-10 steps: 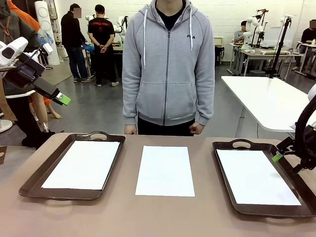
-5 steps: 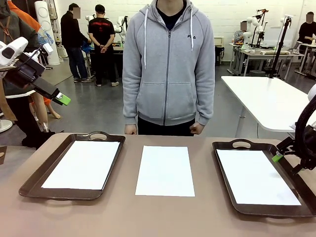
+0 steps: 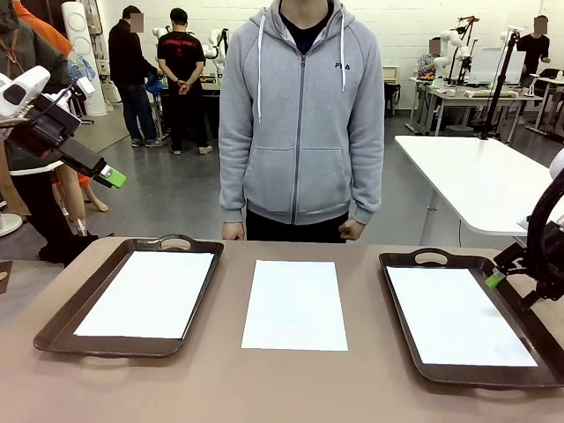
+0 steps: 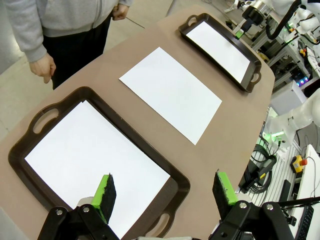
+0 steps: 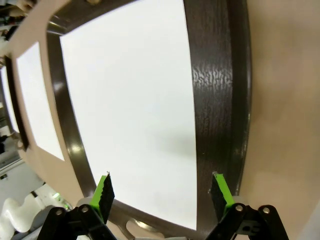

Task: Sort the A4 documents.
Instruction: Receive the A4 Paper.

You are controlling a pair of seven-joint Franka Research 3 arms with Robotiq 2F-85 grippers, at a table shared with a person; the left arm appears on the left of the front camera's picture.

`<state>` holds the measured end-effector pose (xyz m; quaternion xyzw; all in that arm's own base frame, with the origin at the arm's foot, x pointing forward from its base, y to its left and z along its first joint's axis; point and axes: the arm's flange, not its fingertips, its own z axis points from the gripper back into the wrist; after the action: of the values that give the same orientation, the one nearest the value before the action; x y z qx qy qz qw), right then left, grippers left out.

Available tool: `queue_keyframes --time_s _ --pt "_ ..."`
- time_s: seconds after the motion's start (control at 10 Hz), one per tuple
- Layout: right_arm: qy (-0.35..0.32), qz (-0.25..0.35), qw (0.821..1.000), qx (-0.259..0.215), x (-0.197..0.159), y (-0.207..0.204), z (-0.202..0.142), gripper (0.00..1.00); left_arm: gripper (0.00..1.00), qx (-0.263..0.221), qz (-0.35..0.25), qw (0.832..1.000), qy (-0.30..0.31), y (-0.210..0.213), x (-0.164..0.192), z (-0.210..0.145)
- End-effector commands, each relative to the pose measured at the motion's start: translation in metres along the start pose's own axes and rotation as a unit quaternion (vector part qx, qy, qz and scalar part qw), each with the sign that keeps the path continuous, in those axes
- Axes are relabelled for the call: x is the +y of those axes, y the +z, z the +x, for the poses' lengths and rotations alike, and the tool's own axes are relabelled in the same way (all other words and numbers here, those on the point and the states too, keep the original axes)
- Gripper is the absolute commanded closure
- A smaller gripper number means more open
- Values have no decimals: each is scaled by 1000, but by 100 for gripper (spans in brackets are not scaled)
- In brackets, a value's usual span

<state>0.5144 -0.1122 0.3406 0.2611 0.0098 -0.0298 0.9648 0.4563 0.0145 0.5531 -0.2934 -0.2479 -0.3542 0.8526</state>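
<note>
Three white A4 documents lie on the brown table. One sheet (image 3: 152, 293) rests in the left dark brown tray (image 3: 57, 324), another sheet (image 3: 295, 303) lies bare on the table's middle, and a third sheet (image 3: 456, 315) rests in the right tray (image 3: 398, 313). My left gripper (image 3: 107, 176) hangs open, high above the table's left edge; in its wrist view (image 4: 165, 192) the left tray's sheet (image 4: 95, 160) lies below. My right gripper (image 3: 495, 279) is open low over the right tray's far right rim; its wrist view (image 5: 161, 192) looks down on that sheet (image 5: 135, 110).
A person in a grey hoodie (image 3: 301, 115) stands at the table's far edge, both fists (image 3: 351, 230) hanging at the edge. A white table (image 3: 476, 181) stands behind on the right. Other people stand far back.
</note>
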Motion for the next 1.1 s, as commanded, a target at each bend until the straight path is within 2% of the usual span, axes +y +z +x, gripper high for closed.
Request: queue_keyframes --time_s 0.0,0.2,0.4,0.7,0.9,1.0 --pt "99 -37 991 -77 42 47 -26 0 0 -1 0 1000 -5 1 -1 -1" --pt "218 -16 968 -127 75 96 -49 0 0 -1 0 1000 -5 1 -1 -1" --pt "330 -18 929 -165 98 122 -65 0 0 -1 0 1000 -5 1 -1 -1" --pt "421 -23 878 -225 124 160 -77 0 0 -1 0 1000 -5 1 -1 -1" --pt "479 -7 844 -240 133 173 -78 0 0 -1 0 1000 -5 1 -1 -1" --pt "480 5 848 -225 135 172 -74 0 0 -1 0 1000 -5 1 -1 -1"
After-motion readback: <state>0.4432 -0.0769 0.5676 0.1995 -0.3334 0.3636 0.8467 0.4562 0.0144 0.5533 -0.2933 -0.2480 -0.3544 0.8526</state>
